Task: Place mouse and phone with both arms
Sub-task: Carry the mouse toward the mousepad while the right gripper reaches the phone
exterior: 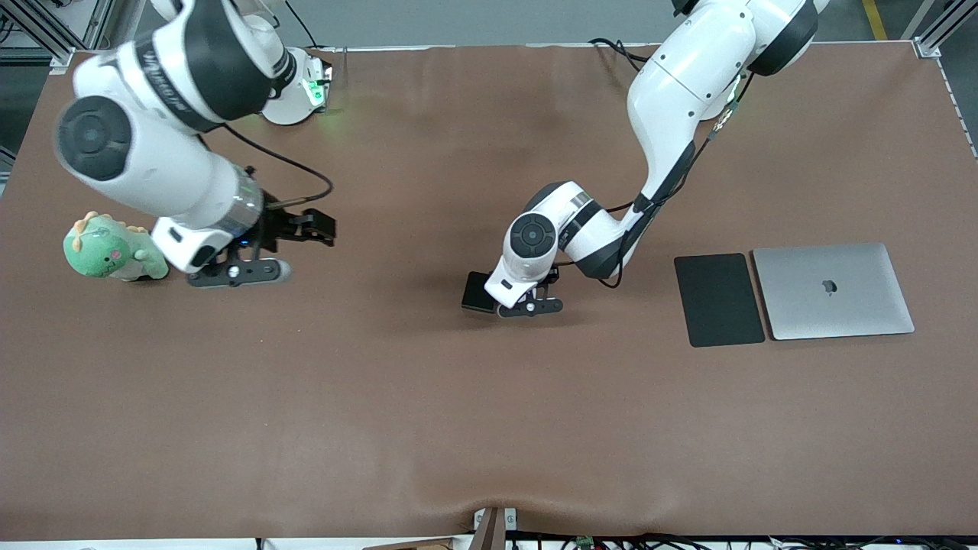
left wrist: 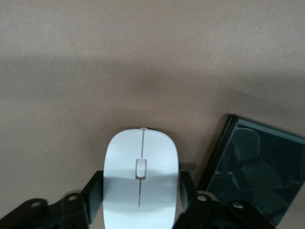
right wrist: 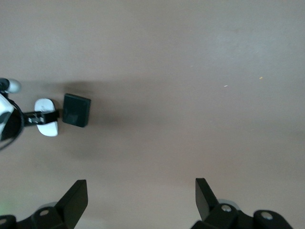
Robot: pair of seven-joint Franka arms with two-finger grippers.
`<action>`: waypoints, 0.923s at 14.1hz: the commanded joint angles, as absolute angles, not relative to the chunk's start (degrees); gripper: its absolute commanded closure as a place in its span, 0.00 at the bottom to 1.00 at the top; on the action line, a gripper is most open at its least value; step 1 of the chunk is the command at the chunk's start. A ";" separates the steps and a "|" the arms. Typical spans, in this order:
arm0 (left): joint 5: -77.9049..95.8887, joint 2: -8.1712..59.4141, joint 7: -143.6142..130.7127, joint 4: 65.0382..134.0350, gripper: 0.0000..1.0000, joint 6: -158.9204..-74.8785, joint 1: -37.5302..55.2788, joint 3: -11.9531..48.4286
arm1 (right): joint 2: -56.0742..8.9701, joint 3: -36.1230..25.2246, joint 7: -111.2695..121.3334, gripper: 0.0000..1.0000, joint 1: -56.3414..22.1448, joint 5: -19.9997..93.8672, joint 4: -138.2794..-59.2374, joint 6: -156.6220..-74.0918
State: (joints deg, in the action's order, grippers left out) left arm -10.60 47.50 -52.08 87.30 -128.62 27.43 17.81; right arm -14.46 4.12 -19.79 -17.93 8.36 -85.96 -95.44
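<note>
Lying mid-table, beside phone [left wrist: 252, 171]: one white oval mouse [left wrist: 140, 179], grey centre line. Pinching mouse sides: left gripper [left wrist: 140, 195]. Moving wide open high above table: right gripper [right wrist: 141, 200].

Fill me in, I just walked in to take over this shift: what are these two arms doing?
The left gripper is down on the table with its fingers on either side of the white mouse, the black phone lying just beside it. The right gripper is moving, open, high over bare table. A black mouse pad and a closed laptop lie toward the left arm's end.
</note>
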 commanded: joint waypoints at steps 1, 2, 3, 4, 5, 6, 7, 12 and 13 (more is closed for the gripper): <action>-12.48 47.55 -53.70 87.18 0.45 -129.03 27.78 17.31 | -17.31 3.60 -24.69 0.00 -21.52 9.40 -84.64 -96.94; -12.65 47.20 -52.92 87.27 0.56 -128.59 27.25 17.23 | -17.92 3.52 -25.05 0.00 -22.14 9.32 -84.81 -97.64; -13.09 46.15 -52.39 87.28 0.69 -127.19 26.20 17.31 | -18.36 3.52 -25.31 0.00 -22.84 9.32 -85.34 -97.82; -13.44 45.19 -51.16 87.28 0.74 -125.35 24.71 17.31 | -18.54 3.60 -25.31 0.00 -22.85 9.32 -85.78 -98.78; -13.45 43.35 -48.80 87.28 0.76 -122.98 23.04 17.40 | -19.33 3.52 -25.31 0.00 -23.11 9.32 -85.96 -99.31; -13.45 41.76 -45.82 87.36 0.76 -120.17 20.94 17.58 | -20.12 3.52 -25.31 0.00 -23.46 9.32 -85.96 -99.66; -13.45 39.57 -42.66 87.80 0.76 -117.71 18.83 17.58 | -20.82 3.52 -26.27 0.00 -23.90 9.32 -85.96 -100.28; -13.71 26.30 -24.04 99.82 0.75 -116.28 2.06 18.10 | -26.88 3.52 -41.80 0.00 -31.18 8.53 -85.87 -108.69; -13.62 24.19 -21.30 101.84 0.75 -116.19 -0.76 18.02 | -28.72 3.43 -44.27 0.00 -32.68 8.44 -85.78 -112.11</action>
State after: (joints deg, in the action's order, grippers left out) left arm -12.73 30.96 -26.41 93.75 -115.57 5.12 17.09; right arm -24.93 4.12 -38.73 -29.27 8.39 -86.72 -107.50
